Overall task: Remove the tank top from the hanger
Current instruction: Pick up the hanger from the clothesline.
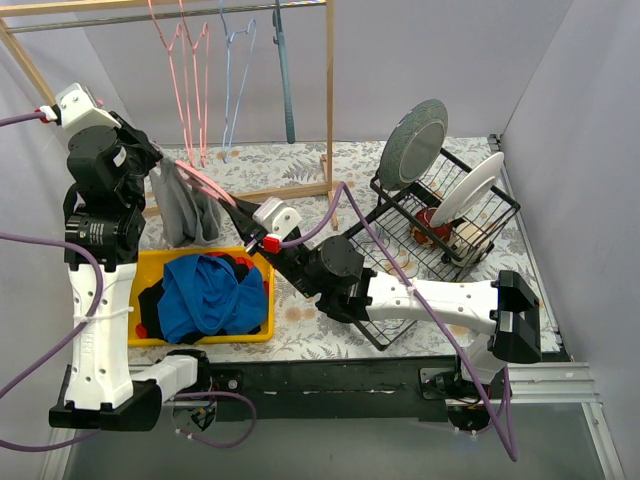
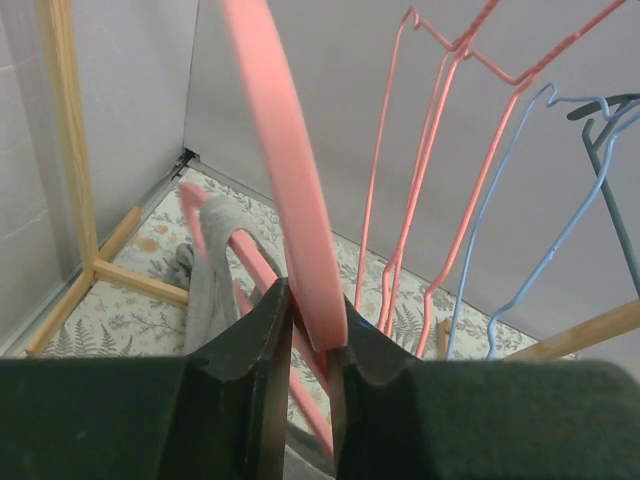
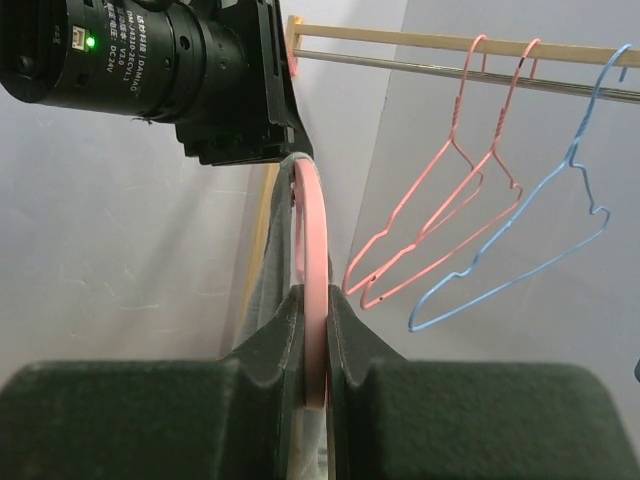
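Observation:
The pink plastic hanger [image 1: 205,180] is held tilted in the air between both arms, above the left of the table. The grey tank top [image 1: 185,212] hangs bunched from it, just behind the yellow bin. My left gripper [image 1: 156,156] is shut on the hanger's upper end; in the left wrist view the hanger [image 2: 285,170] sits between the fingers of that gripper [image 2: 312,315], with the tank top [image 2: 210,270] draped below. My right gripper [image 1: 241,211] is shut on the lower end. In the right wrist view the hanger [image 3: 315,250] runs up from the gripper [image 3: 312,300] beside the grey fabric [image 3: 272,260].
A yellow bin [image 1: 150,262] of blue and black clothes lies under the hanger. Behind it a wooden clothes rack [image 1: 329,100] carries pink and blue wire hangers [image 1: 190,80]. At the right stands a black dish rack [image 1: 500,215] with plates.

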Robot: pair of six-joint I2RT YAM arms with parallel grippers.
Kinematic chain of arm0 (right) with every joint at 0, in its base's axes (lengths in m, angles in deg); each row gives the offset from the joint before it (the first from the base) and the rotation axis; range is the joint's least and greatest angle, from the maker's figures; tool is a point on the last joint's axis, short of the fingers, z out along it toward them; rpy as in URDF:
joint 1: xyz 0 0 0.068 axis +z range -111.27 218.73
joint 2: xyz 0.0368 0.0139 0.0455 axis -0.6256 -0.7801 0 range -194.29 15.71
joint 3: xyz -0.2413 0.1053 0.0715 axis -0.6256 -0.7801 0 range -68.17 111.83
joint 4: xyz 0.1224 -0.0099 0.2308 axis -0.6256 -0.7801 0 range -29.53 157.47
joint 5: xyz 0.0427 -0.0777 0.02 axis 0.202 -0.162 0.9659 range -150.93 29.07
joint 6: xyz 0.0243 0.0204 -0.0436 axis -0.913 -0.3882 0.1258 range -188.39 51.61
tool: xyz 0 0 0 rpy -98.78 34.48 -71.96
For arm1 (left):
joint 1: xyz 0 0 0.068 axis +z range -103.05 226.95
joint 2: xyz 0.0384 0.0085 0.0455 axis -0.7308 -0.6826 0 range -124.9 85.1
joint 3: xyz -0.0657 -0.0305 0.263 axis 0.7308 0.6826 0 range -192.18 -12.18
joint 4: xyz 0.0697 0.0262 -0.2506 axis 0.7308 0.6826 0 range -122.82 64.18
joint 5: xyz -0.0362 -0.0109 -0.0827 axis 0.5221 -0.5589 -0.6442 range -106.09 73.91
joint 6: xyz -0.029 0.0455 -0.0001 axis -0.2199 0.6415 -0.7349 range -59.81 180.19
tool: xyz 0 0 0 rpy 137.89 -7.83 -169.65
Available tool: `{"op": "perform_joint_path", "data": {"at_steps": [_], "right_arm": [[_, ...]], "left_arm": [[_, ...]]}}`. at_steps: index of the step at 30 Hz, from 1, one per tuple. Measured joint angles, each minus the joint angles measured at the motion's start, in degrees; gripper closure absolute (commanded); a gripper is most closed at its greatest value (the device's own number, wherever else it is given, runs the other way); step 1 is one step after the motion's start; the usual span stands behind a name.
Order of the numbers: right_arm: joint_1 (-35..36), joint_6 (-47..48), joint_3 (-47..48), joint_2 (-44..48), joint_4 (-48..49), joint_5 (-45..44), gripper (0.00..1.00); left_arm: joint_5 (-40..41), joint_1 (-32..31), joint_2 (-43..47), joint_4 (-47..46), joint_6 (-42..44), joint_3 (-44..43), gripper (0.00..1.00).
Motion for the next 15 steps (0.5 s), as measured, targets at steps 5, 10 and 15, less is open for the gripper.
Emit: {"op": "perform_joint_path", "data": {"at_steps": [5,10,15], "right_arm": [[0.07,-1.7,-0.96,0.09,0.48,1.73,0.91],[-0.57,-4.79,-2.67,2.25,-2.05,4.74,0.36],[-0.7,-6.95,-7.82,9.27,-11.32,14.29,0.27]], "left_arm": [[-0.35,-0.02,1.27,-1.4,1.14,0.79,1.0],[-0.74,-0.04,1.92,-2.4,3.61,0.79,1.0],[-2.34,-0.04,3.21,-4.37,7.82,0.74,1.0]]}}
